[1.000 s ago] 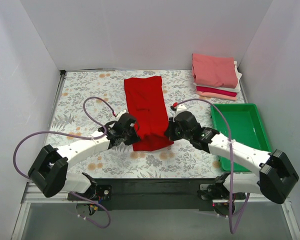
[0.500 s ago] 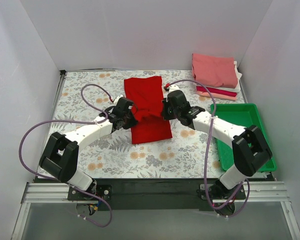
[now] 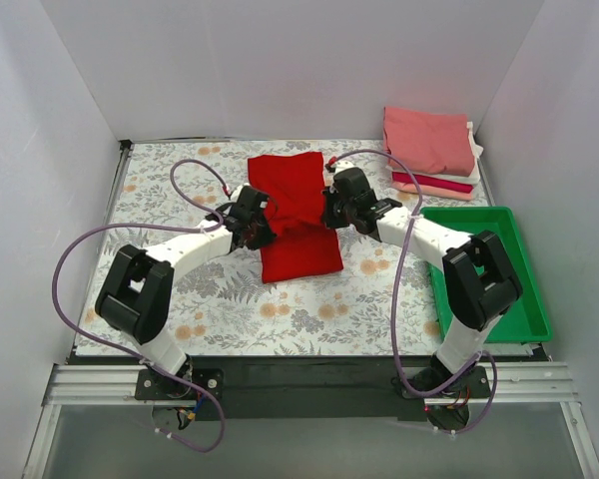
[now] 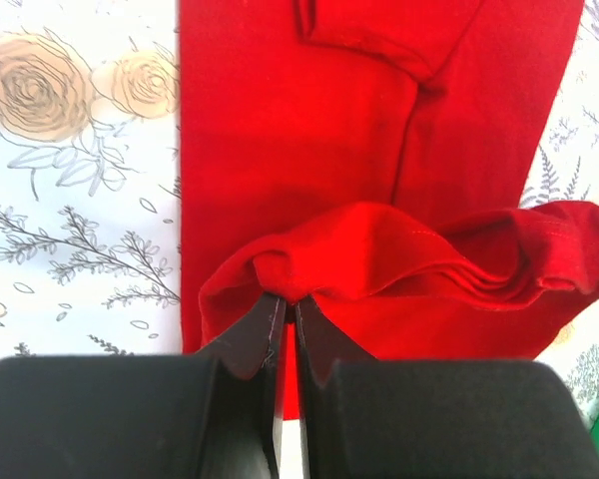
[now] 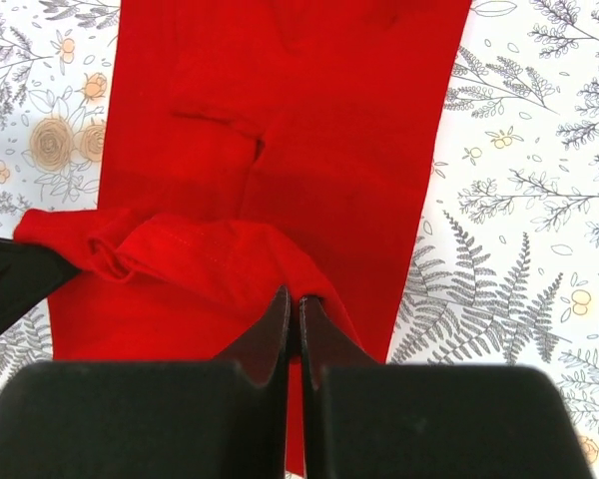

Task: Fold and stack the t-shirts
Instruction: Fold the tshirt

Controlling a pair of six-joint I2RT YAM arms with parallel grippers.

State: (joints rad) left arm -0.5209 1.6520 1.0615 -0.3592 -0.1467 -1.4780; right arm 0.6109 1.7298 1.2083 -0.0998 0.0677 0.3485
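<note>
Left claw (image 4: 287, 304), right claw (image 5: 293, 297) both pinched tight on red t-shirt (image 3: 299, 254) edge (raised over flat part).

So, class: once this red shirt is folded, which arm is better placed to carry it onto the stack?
Probably the right. The right gripper pinches the red shirt on its side nearer the stack at the far right; the left gripper grips the opposite edge, farther from the stack.

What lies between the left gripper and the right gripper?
The lifted edge of the red t-shirt, pinched by left gripper and right gripper; the top view shows it.
</note>
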